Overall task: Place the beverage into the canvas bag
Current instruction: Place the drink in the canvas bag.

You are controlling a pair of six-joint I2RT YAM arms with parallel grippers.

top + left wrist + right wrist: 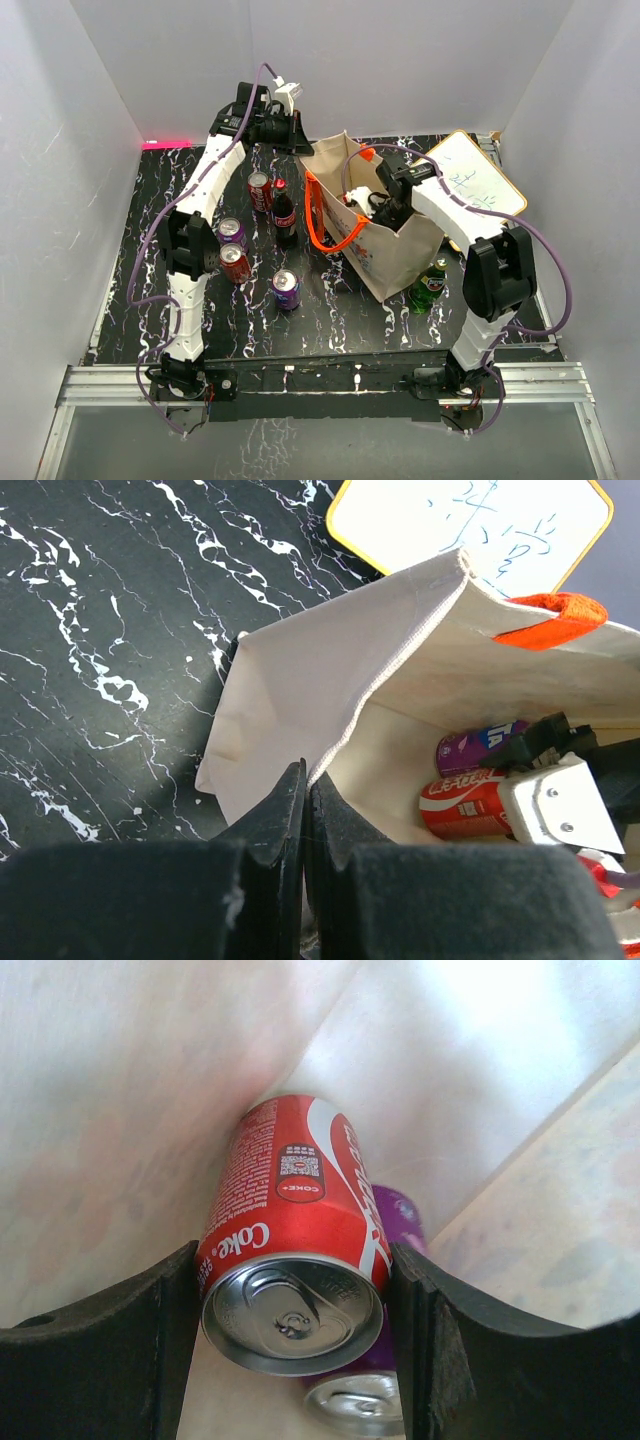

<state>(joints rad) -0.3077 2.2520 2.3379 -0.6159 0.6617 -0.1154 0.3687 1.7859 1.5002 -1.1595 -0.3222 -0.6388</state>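
Beige canvas bag, both claws busy at it.
Top view: it stands at 3 o'clock of the table's middle, left gripper at its 11 o'clock corner, right gripper inside.
Left wrist: jaws pinched together on its rim.
Right wrist: jaws clamped on a red cola can, purple can at its 5 o'clock.

Overhead camera looks down from high behind the near edge, taking in the whole surface. Left wrist view peers close over the bag rim. Right wrist view's deep inside, tight on the red can, and both wrist views catch that can.
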